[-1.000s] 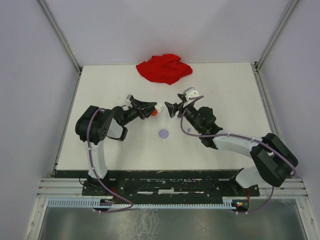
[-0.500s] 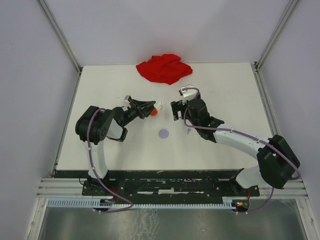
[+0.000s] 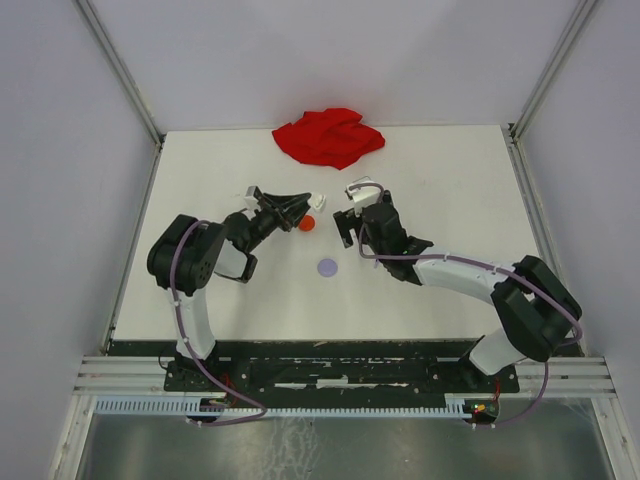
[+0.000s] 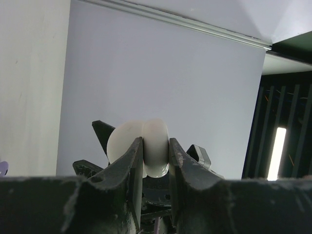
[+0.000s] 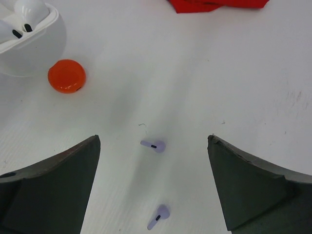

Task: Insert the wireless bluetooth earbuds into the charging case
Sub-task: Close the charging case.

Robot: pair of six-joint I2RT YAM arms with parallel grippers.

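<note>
The left end effector (image 4: 156, 146) is clamped on the glossy, rounded white charging case (image 5: 29, 46), upper left in the right-wrist view, with white earbuds (image 5: 27, 14) seated inside. The right end effector (image 5: 153, 138) is spread wide and empty above two smooth, stemmed lavender earbuds (image 5: 153, 145) at lower centre on the matte worktop (image 5: 253, 73). Fetching one seems the step in hand, calling for a descent and a gentle pinch.

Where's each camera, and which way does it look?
Top: high behind both arms, facing down at the table; left claw, right claw show.
Left wrist: behind its fingers, facing a wall; they pinch a white case.
Right wrist: over the table, facing down at purple earbuds; open fingers show.
Top and right wrist share the orange disc, red cloth.
</note>
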